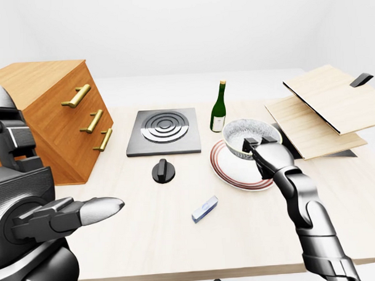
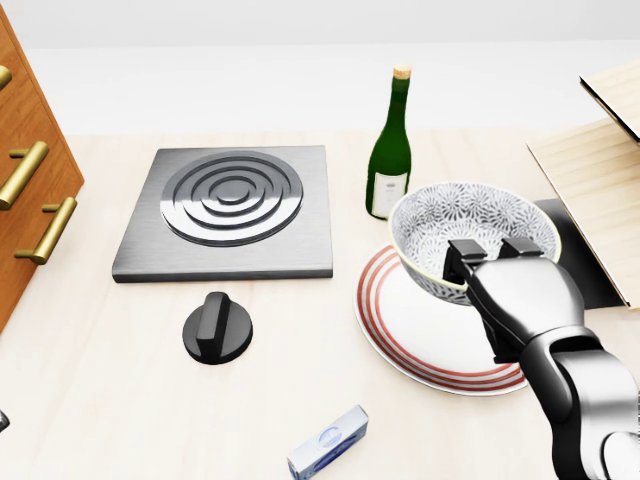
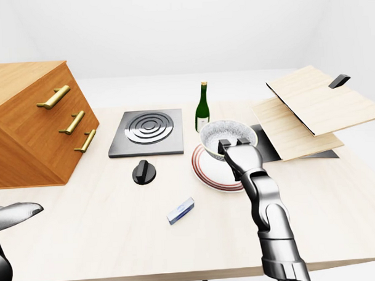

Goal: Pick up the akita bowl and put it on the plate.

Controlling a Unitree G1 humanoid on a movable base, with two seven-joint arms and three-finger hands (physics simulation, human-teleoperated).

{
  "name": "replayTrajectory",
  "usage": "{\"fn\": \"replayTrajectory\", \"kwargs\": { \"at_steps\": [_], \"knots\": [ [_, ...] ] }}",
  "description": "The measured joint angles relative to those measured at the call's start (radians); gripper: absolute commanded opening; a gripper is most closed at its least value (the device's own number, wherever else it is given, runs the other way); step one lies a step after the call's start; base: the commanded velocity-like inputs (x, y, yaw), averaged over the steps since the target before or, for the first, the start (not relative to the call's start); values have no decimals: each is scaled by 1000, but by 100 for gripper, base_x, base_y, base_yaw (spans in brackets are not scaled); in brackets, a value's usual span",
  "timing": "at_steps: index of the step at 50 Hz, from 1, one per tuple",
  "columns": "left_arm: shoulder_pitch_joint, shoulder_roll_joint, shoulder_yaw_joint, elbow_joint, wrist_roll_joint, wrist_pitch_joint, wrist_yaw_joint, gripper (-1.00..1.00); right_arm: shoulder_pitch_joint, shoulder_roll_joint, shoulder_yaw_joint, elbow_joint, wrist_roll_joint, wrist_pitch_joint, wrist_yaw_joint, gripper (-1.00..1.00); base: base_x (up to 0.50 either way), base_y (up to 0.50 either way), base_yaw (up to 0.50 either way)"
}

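Your right hand (image 2: 520, 300) is clamped on the akita bowl's (image 2: 470, 222) near rim, right of centre in the head view, with two fingers hooked inside. The bowl is over the plate's (image 2: 400, 330) upper right part; you cannot tell whether they touch. The arm enters from the lower right. The bottle (image 2: 388, 150) stands just to the upper left, and bare table (image 2: 120, 400) lies below the plate.

Pale wood tabletop (image 2: 120, 400), flat. Directly on it:

- Far left: orange-brown wooden drawer cabinet w/ brass handles (image 1: 57, 114).
- Centre: grey square metal hob w/ concentric rings (image 2: 230, 210).
- Just below the hob in head view: black round knob (image 2: 217, 328).
- Right of the hob: green glass bottle w/ cork & pale label (image 2: 390, 150), upright.
- Below the bottle: white round plate w/ red rings (image 2: 420, 335).
- Bottom centre: small blue-white box (image 2: 328, 442), lying flat at an angle.
- Right: flat black panel (image 2: 573, 235), partly under light wooden boards (image 1: 322, 108).
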Motion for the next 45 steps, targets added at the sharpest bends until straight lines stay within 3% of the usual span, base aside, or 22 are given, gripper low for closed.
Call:
{"fn": "replayTrajectory", "kwargs": {
  "at_steps": [45],
  "knots": [
    [-16,-19,13,0,12,0,-14,100,-106,-11,65,311,-40,0,-152,-100,0,0,0]
  ]
}}
